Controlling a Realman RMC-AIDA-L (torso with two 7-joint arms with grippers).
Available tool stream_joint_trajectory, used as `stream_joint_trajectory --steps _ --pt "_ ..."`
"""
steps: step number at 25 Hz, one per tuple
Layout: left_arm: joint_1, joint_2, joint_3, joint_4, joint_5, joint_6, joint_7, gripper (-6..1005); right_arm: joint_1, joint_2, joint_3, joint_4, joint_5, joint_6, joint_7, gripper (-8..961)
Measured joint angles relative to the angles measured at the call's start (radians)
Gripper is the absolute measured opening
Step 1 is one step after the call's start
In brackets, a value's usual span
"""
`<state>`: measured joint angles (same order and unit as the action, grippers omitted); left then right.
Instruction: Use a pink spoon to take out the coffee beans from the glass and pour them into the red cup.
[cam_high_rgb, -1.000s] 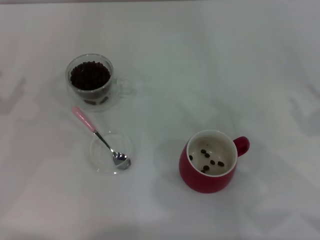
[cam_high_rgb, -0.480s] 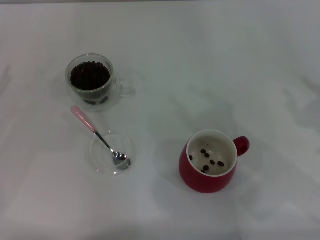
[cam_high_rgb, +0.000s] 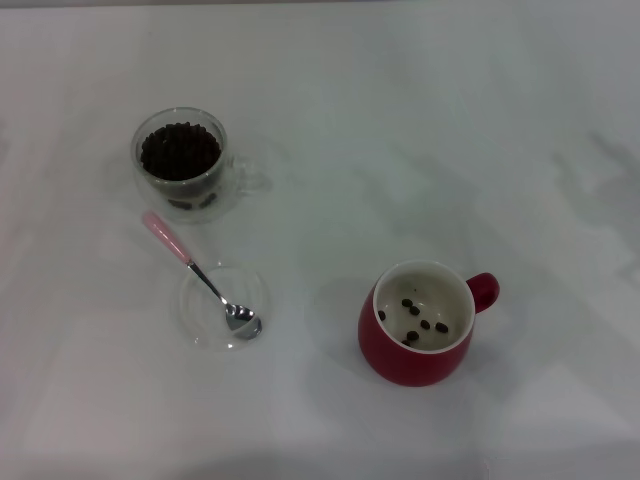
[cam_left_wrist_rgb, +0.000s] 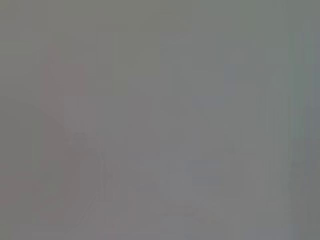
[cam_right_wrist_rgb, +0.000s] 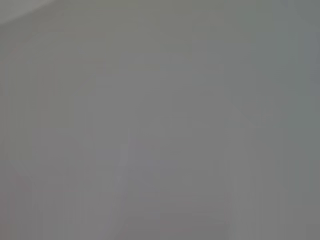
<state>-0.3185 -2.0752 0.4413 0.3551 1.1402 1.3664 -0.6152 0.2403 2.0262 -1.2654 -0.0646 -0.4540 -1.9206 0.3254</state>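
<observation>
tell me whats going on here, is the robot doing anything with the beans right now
Nothing is being handled at this moment: neither arm shows in the head view, and both wrist views are blank grey. The small clear double-walled glass holds a heap of dark coffee beans. The pink-handled metal teaspoon lies with its bowl in a flat clear glass saucer, just in front of the glass. The rounded dark red mug stands to the right with a few beans already inside.

Neither arm appears anywhere in the head view, from upper left to lower right of the frame. Both wrist views show only a flat grey field, so neither the left nor the right tool is visible.
</observation>
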Motion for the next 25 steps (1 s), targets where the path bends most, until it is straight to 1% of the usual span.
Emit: stream_joint_trajectory --steps 3,9,15,25 --pt "-0.003 -0.001 -0.003 -0.05 -0.021 0.0 0.047 685 0.0 -0.001 0.0 0.002 0.0 0.025 -0.012 574" --pt "0.005 -0.001 -0.003 -0.095 -0.043 0.001 0.094 685 -0.004 -0.003 -0.001 0.005 0.0 0.025 -0.018 572" --pt "0.013 -0.002 -0.004 -0.103 -0.045 0.004 0.107 686 -0.002 -0.003 -0.004 0.0 -0.007 0.02 -0.019 572" --pt "0.004 -0.002 -0.004 -0.105 -0.075 0.025 0.128 686 -0.009 -0.003 -0.004 0.007 -0.008 -0.017 -0.019 572"
